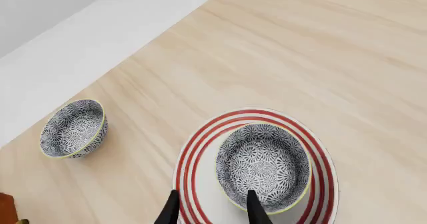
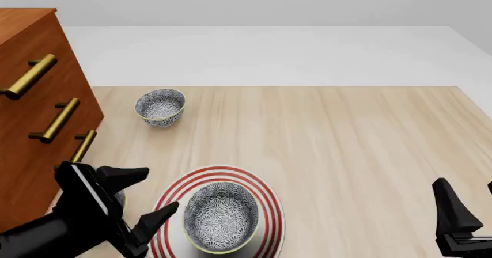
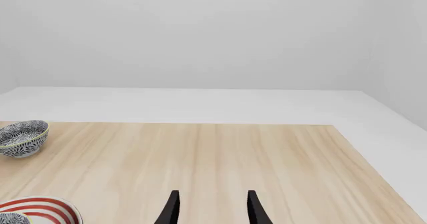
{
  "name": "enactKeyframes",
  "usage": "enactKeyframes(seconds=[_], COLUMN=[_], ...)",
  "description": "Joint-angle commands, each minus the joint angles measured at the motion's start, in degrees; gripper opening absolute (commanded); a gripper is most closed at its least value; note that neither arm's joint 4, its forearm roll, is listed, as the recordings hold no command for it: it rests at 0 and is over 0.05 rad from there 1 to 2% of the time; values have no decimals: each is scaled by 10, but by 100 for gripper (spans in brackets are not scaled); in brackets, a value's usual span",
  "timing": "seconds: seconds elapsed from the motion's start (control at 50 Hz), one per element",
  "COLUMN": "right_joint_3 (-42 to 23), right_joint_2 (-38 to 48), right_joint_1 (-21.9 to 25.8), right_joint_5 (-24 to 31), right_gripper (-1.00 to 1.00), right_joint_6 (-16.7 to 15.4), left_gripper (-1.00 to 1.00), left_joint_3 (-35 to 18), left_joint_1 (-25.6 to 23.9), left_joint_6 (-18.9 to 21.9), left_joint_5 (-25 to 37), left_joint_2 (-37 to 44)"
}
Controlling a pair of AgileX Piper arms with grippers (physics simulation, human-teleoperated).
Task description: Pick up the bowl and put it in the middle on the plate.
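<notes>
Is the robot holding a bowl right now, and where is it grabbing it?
No. Both grippers are open and hold nothing; the bowl sits on the plate, beside the left gripper.

No legible text, labels, brand marks, numbers or signs in any view. Surfaces checked: the small deep bowl with blue-grey-and-white floral pattern (image 2: 221,216) carries ornament only; the large flat white plate with concentric red rings (image 2: 265,203) has rings, no lettering; a second patterned bowl of the same kind (image 2: 161,106), likewise pattern only; the brown wooden drawer cabinet with brass bar handles (image 2: 31,125), bare fronts; the pale wood-grain tabletop (image 2: 346,143), grain only. The black grippers show no markings either.
</notes>
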Motion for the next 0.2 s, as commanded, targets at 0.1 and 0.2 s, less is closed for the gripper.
enactKeyframes(seconds=[0.1, 0.2], right_joint_3=[0, 0], right_joint_2=[0, 0], right_joint_1=[0, 0], right_joint_5=[0, 0], right_gripper=[100, 100], right_joint_6=[0, 0], left_gripper=[100, 100], left_joint_3=[36, 54], left_joint_1=[78, 136], left_joint_6=[-7, -13], left_joint_5=[-3, 10], left_joint_2=[-86, -139])
